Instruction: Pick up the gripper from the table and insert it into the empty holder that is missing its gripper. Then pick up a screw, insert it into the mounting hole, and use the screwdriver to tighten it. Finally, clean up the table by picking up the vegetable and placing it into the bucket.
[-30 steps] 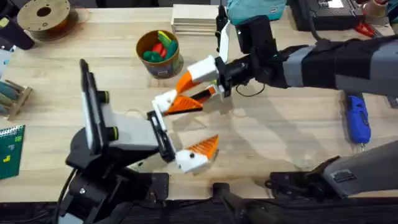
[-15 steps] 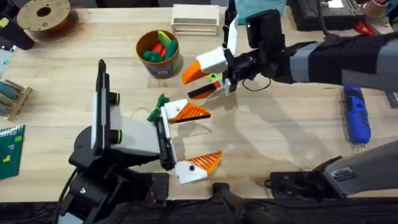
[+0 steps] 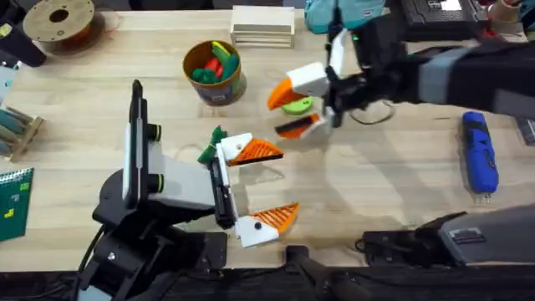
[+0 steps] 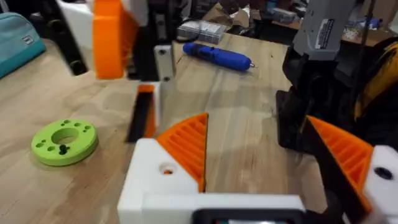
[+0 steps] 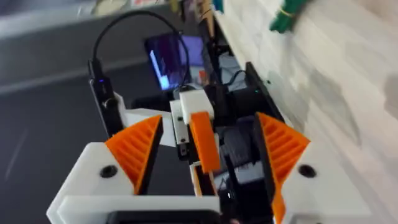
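My left gripper [image 3: 284, 182] [image 4: 255, 121] stands open above the table's near middle, an orange wedge on each white block. The dark-green leafy vegetable [image 3: 211, 146] [image 5: 283, 18] lies just beside its far finger. My right gripper [image 3: 277, 114] [image 5: 210, 121] [image 4: 127, 81] hangs open right of the bucket [image 3: 226, 90], with nothing between its fingers. The bucket holds red, yellow and green toy vegetables. The blue screwdriver [image 3: 479, 159] [image 4: 217, 56] lies at the right. The once-loose gripper now sits in its holder, as my left gripper's far finger.
A lime-green ring disc [image 3: 297, 106] [image 4: 64, 140] lies under the right gripper, a small dark piece on it. A brown spool [image 3: 58, 21], a stack of wooden plates [image 3: 262, 25] and a teal bag [image 3: 343, 12] line the far edge. Bare table [image 3: 376, 184] spreads between the arms.
My right gripper has drawn away to the right, off the left gripper. The left arm shifted a second ago, uncovering the vegetable, and has held still since.
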